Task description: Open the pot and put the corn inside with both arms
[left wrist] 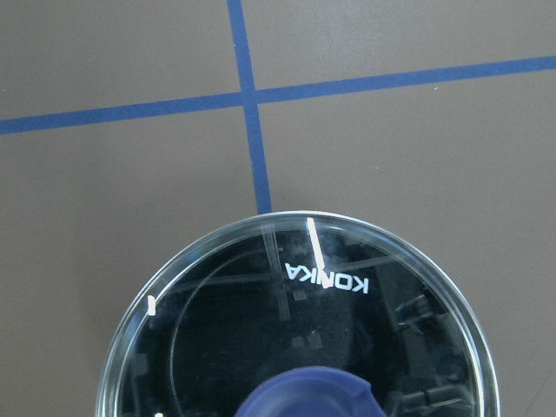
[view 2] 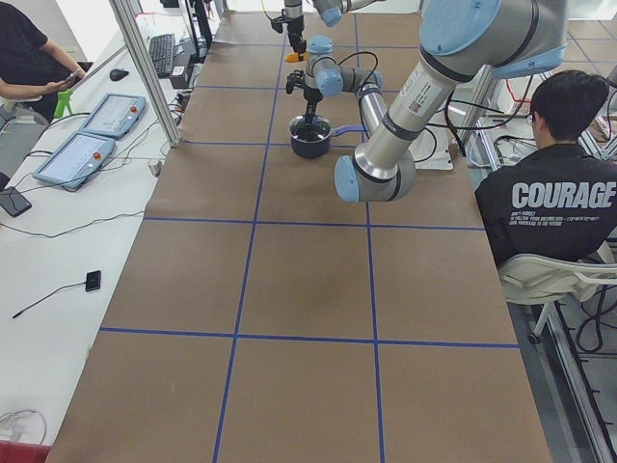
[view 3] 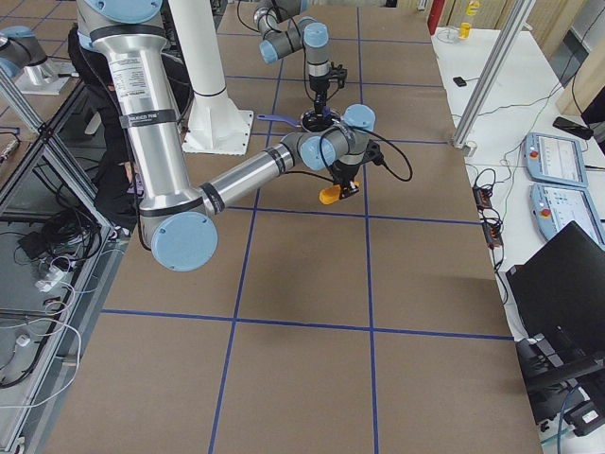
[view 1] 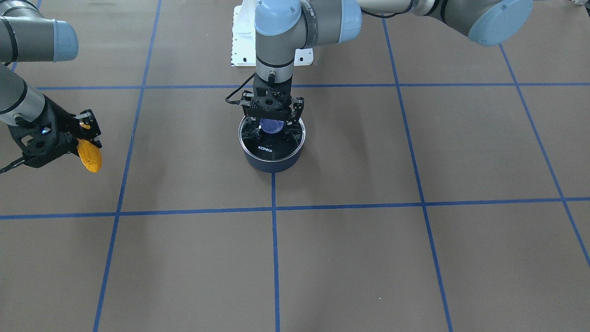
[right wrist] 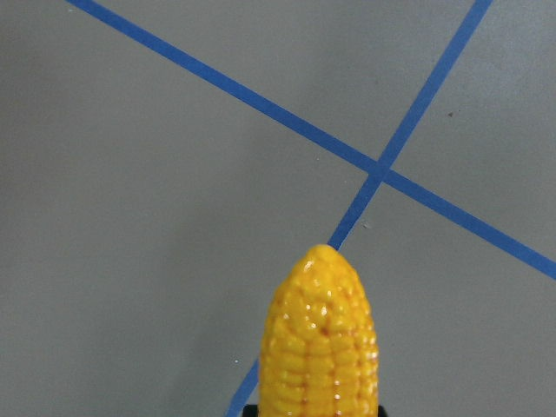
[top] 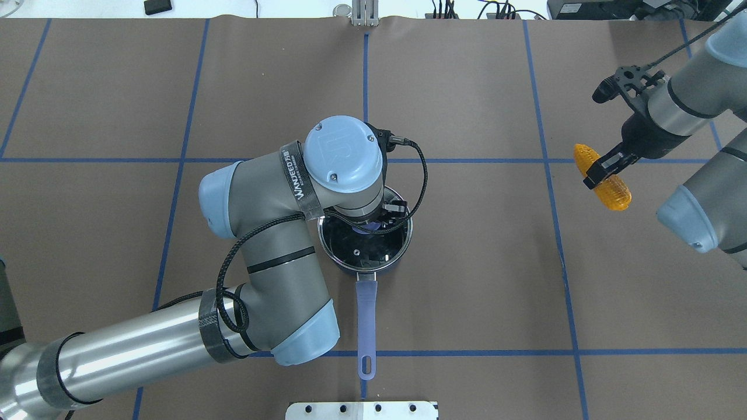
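Note:
The navy pot (view 1: pixel 272 162) stands at the table's centre with its glass KONKA lid (view 1: pixel 272 148) on it, and its periwinkle handle (top: pixel 366 315) points toward the robot. My left gripper (view 1: pixel 273 130) is lowered over the lid, with fingers on either side of the blue knob (left wrist: pixel 308 395). I cannot tell whether they press on it. My right gripper (view 1: pixel 85 138) is shut on the orange-yellow corn (view 1: pixel 90 156) and holds it above the table, far to the pot's side. The corn also shows in the overhead view (top: pixel 607 184) and in the right wrist view (right wrist: pixel 320 339).
Blue tape lines grid the brown table. The robot's white base plate (view 1: pixel 239 41) lies behind the pot. My left arm's elbow (top: pixel 262 245) hangs over the table beside the pot. A seated person (view 2: pixel 559 193) and control tablets (view 2: pixel 87 154) flank the table.

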Motion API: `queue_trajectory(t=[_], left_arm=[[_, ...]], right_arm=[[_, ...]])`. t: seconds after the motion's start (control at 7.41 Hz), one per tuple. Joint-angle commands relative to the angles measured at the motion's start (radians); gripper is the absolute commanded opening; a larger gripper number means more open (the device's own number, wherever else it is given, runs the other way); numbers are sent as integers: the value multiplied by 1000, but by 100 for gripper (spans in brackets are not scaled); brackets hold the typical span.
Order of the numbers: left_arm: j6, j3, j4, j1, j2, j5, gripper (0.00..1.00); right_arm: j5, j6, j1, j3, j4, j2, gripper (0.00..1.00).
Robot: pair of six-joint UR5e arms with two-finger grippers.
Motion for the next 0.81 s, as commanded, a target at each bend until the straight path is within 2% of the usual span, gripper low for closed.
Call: queue_trajectory(t=[0.0,0.27,0.4,0.67], left_arm=[[46,-43,49,-1,2,-7,71],[90,-132,124,-17,15,-7,69],[104,-193,117,-18,82,-11,68],[217,-344,103,-56,233,-13,68]], right_arm=[[2,0,-2,1,-9,7,37],[2,2,-2,4,-151,112,37],[0,6,-3,1,-213,168,37],[-3,37,-17,-2,-221,199,38]])
